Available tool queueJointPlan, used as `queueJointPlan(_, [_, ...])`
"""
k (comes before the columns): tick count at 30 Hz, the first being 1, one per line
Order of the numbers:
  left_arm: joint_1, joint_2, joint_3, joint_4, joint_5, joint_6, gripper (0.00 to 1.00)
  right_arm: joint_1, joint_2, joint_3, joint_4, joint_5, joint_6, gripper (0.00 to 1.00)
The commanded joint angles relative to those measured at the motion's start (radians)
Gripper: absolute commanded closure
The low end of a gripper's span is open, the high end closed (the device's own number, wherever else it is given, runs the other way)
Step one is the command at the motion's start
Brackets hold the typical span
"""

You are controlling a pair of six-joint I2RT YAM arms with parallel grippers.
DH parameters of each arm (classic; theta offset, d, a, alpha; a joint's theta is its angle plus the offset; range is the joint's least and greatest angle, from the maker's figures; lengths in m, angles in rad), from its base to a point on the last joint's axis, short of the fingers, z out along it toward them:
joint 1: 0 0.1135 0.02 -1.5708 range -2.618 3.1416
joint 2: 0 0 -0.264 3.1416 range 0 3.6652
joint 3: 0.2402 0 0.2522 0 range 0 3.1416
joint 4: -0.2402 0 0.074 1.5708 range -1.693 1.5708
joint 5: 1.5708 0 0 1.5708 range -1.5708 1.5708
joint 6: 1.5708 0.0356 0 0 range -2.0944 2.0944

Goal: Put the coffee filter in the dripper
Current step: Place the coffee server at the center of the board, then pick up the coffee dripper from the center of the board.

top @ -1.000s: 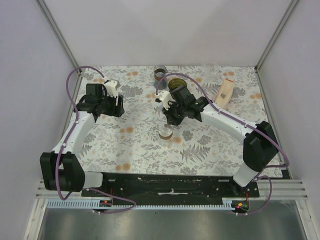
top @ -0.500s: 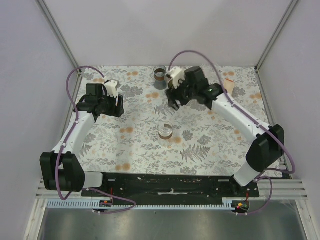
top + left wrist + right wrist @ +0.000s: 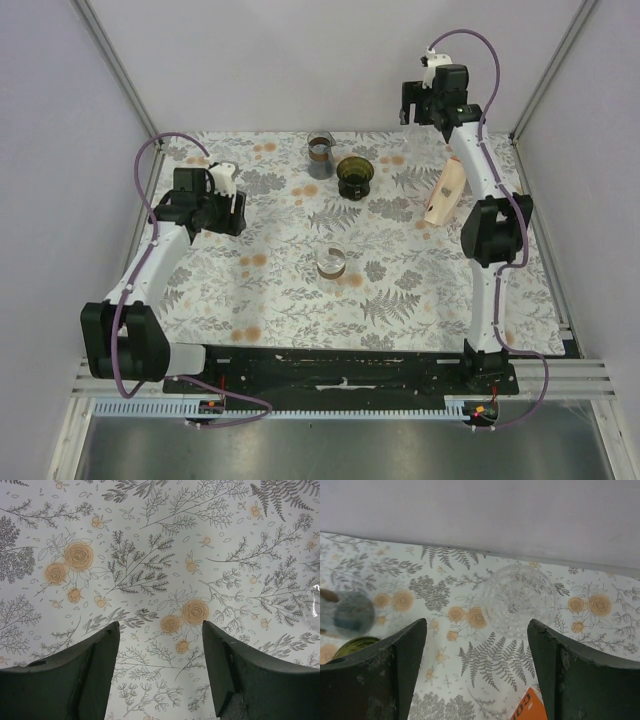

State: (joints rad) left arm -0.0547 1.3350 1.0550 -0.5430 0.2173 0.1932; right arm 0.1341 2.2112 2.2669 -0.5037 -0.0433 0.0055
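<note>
The dripper (image 3: 355,177) stands upright toward the far edge of the flowered counter (image 3: 400,290), at about 12 o'clock from its centre. Its bowl shows a paler olive tint inside, yet the overhead view is too small to tell for certain whether the coffee filter lies within. No loose white paper cone can be picked out elsewhere on the counter, but the placing does not look done yet, with the right hand still reaching out empty. A brown-banded glass jar (image 3: 320,152) stands just beside the dripper at its 10 o'clock, and a pale peach packet (image 3: 446,192) lies near at 3 o'clock. The right hand (image 3: 476,625) hangs high at the dripper's 1 o'clock, jaws spread wide and gripping nothing, looking down on a clear round carafe (image 3: 519,600). The left hand (image 3: 161,625) hovers well apart at 9 o'clock, jaws parted over bare cloth, also holding nothing.
</note>
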Motion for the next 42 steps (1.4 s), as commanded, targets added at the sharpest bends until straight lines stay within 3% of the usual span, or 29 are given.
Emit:
queueJointPlan(1, [-0.002,0.027,0.046,-0.002,-0.033,0.038,0.28,-0.051,0.128,0.169,-0.023,0.037,0.079,0.12])
queueJointPlan(10, [-0.002,0.081,0.076,-0.02,-0.05,0.041,0.29,-0.079,0.275,0.201,0.034,0.183,0.085,0.14])
queueJointPlan(19, [-0.002,0.107,0.112,-0.037,-0.088,0.038,0.32,-0.09,0.381,0.22,-0.012,0.192,0.111,0.19])
queueJointPlan(22, [-0.004,0.107,0.114,-0.038,-0.087,0.038,0.32,-0.097,0.398,0.25,-0.021,0.171,0.117,0.28])
queueJointPlan(31, [-0.004,0.107,0.115,-0.038,-0.099,0.038,0.32,-0.126,0.357,0.197,-0.007,0.066,0.18,0.9])
queueJointPlan(33, [-0.002,0.101,0.114,-0.037,-0.095,0.041,0.32,-0.126,0.317,0.183,-0.003,0.05,0.188,1.0])
queueJointPlan(42, [-0.002,0.069,0.102,-0.038,-0.052,0.041,0.32,-0.107,-0.017,0.065,0.014,-0.096,0.175,1.0])
